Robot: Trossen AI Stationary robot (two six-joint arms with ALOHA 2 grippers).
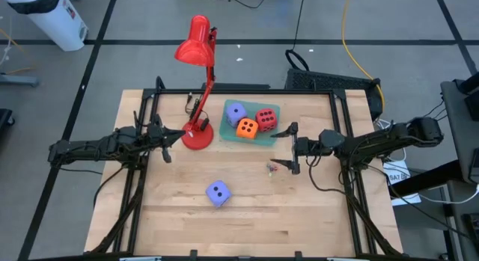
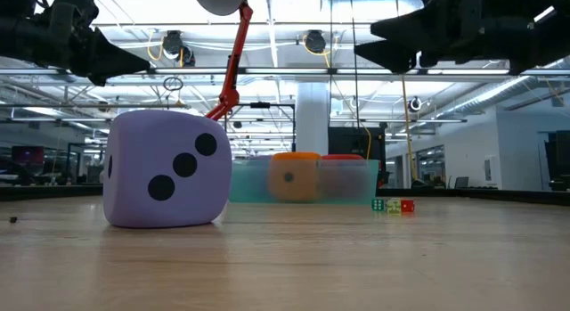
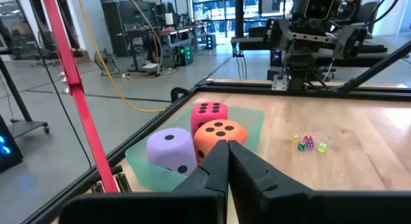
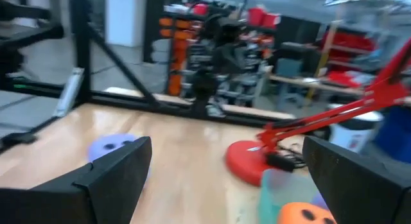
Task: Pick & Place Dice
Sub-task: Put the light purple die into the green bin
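Three dice (image 1: 249, 120) sit in the tray (image 1: 273, 137) right of my lamp (image 1: 197, 131); fourth die (image 1: 218, 192) lies alone, nearer the front edge.

the left arm reaches in from the table's left edge, lying low and nearly level, and its left gripper (image 1: 166, 143) has the two fingers (image 3: 253, 179) pressed together with nothing between them. the right arm comes in from the right edge, bent at the elbow, and its right gripper (image 1: 287, 149) points toward the table's middle with jaws spread wide and empty, held above the tabletop.
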